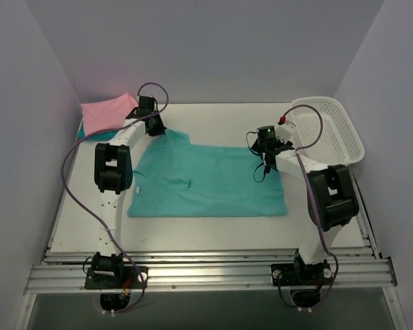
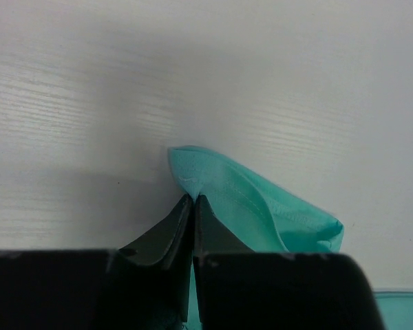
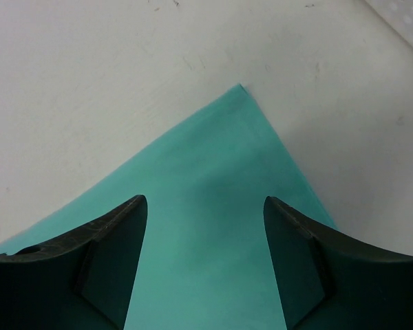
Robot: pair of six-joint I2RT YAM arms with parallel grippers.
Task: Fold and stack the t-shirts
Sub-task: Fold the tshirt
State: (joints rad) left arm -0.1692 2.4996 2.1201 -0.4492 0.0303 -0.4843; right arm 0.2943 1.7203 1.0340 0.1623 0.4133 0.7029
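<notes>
Lying spread flat across the middle of the white tabletop [image 1: 213, 234], a teal-green t-shirt [image 1: 213, 182] of soft cloth, short-sleeved, runs lengthwise from left to right, with a small crease in its left half. The left arm [image 1: 113, 165] reaches over to the shirt's far left corner, and the left jaws are clenched there. In the left wrist view the two black tips meet on a hemmed edge of the cloth, which bunches into a raised fold just beyond them, with bare tabletop behind it.

The right arm [image 1: 334, 196] bends toward the shirt's far right corner. The right jaws stand released, spread wide over that corner. In the right wrist view the cloth lies smooth and flat between the two black tips, its pointed corner toward the far edge. Whether the tips touch the cloth I cannot tell.

At the far left corner of the tabletop a folded pink t-shirt [image 1: 109, 111] of soft cloth lies on top of a darker teal-blue t-shirt [image 1: 89, 133], of which only a strip shows at the near side. A white plastic mesh basket [image 1: 337, 137] sits at the far right corner, near the right arm's wrist and well apart from the pink t-shirt.
</notes>
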